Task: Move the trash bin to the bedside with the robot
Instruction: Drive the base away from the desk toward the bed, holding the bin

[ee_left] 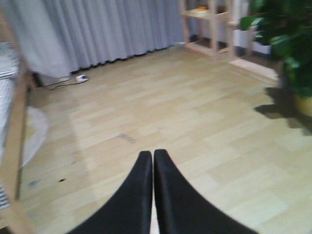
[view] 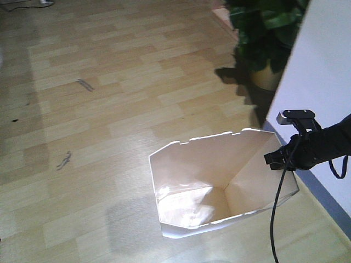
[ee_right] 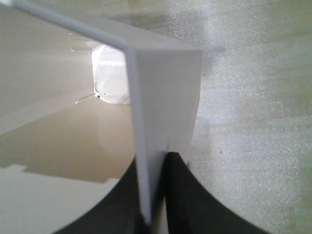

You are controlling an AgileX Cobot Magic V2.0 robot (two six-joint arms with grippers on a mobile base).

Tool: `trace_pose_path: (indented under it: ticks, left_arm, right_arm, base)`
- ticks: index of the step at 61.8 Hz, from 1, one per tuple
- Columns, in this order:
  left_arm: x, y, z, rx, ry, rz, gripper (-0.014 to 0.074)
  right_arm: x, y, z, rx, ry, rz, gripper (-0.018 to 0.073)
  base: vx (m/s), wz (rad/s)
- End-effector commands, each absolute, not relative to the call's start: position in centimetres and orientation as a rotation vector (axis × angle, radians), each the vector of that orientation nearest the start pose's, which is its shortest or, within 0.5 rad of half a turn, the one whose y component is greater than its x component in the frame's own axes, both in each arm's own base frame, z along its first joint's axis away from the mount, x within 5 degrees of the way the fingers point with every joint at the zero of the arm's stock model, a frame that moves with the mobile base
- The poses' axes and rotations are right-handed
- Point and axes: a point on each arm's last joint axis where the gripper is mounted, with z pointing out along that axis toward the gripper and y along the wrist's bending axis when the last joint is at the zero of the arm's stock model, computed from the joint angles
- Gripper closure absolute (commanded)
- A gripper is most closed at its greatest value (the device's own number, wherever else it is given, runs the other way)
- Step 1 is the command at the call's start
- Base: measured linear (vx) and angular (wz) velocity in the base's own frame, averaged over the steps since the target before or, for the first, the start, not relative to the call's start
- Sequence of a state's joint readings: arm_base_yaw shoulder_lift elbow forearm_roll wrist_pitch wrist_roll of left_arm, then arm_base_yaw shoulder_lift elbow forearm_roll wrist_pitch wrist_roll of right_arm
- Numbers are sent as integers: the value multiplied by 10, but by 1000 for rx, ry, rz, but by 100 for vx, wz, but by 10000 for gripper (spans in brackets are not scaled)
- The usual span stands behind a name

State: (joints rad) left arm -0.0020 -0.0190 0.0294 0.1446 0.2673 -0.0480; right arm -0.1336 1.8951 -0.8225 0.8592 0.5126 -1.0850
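Pale plank floor (view: 109, 109), trash bin (view: 197, 164), grey curtains (ee_left: 107, 29), potted plant (view: 269, 27), possibly bedside (ee_left: 17, 136)

Front view looks steeply down on the bin (view: 208, 164); right wrist view sits against its rim (very near); left wrist view faces low across the shared floor (ee_left: 195, 122).

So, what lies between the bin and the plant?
Only bare wooden floor, partly darkened by the shadow of the plant. Nothing stands between it and the bin. The front-facing view shows this.
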Motion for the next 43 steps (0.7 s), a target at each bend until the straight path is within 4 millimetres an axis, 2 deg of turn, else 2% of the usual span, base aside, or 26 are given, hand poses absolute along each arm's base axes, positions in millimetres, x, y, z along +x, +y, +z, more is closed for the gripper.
trace_pose_path:
  ticks: [1, 24, 43]
  left_arm:
    - [56, 2, 178, 56, 1704, 78, 602]
    - [56, 2, 178, 56, 1704, 78, 602]
    - [56, 2, 178, 56, 1704, 78, 602]
  right_arm:
    - [310, 1, 128, -197, 2703, 590, 566]
    - [310, 1, 128, -197, 2703, 590, 566]
    - [310, 1, 128, -197, 2703, 590, 566]
  base:
    - [16, 57]
    - [18, 47]
    - [24, 19]
